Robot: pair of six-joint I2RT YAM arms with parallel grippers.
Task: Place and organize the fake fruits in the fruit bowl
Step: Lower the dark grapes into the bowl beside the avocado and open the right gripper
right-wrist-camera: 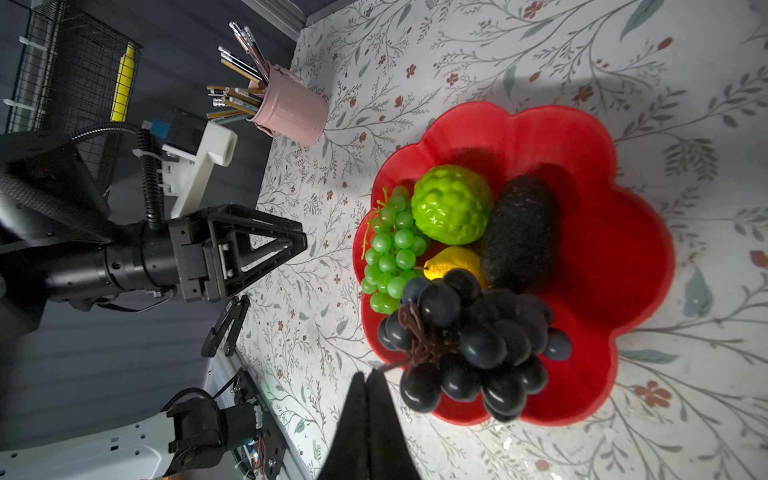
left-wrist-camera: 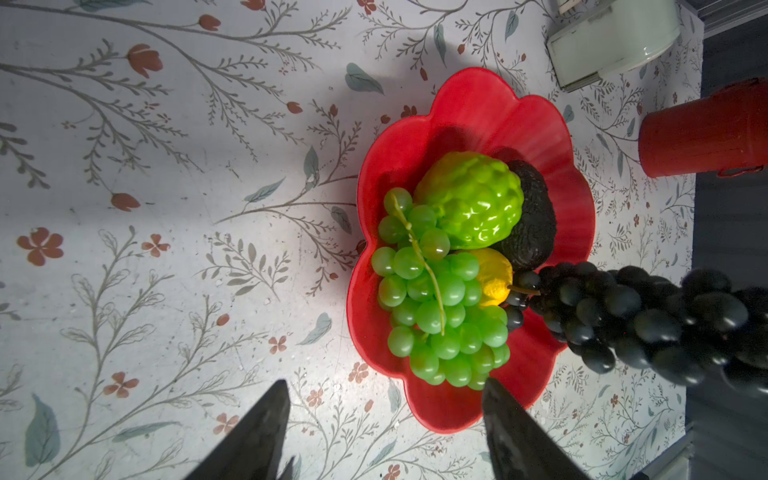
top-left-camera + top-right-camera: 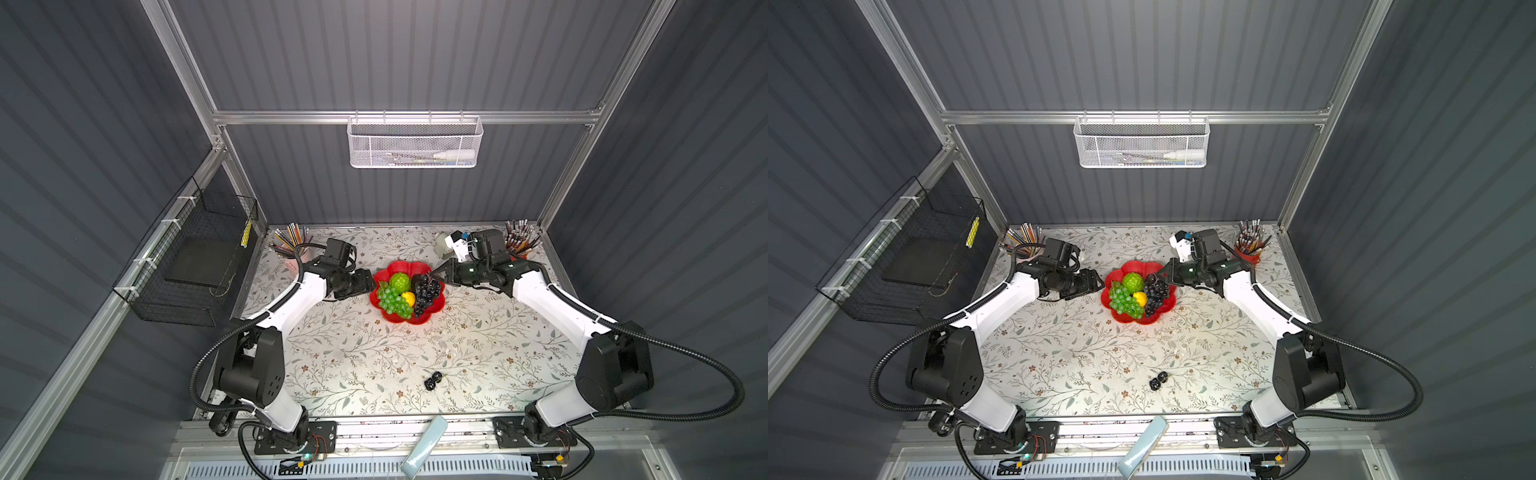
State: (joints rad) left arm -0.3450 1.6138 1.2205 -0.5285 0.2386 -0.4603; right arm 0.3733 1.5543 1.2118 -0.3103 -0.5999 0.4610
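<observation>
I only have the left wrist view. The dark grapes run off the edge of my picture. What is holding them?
Observer: The right gripper is shut and appears to pinch the brown stem of the long dark-purple plastic grape bunch, whose tip reaches into the scalloped red flower-shaped bowl.
Operator: Any fruit left outside the bowl?
Observer: Yes. A tiny black berry cluster lies alone on the floral table, near its front edge, between the two arm bases.
</observation>
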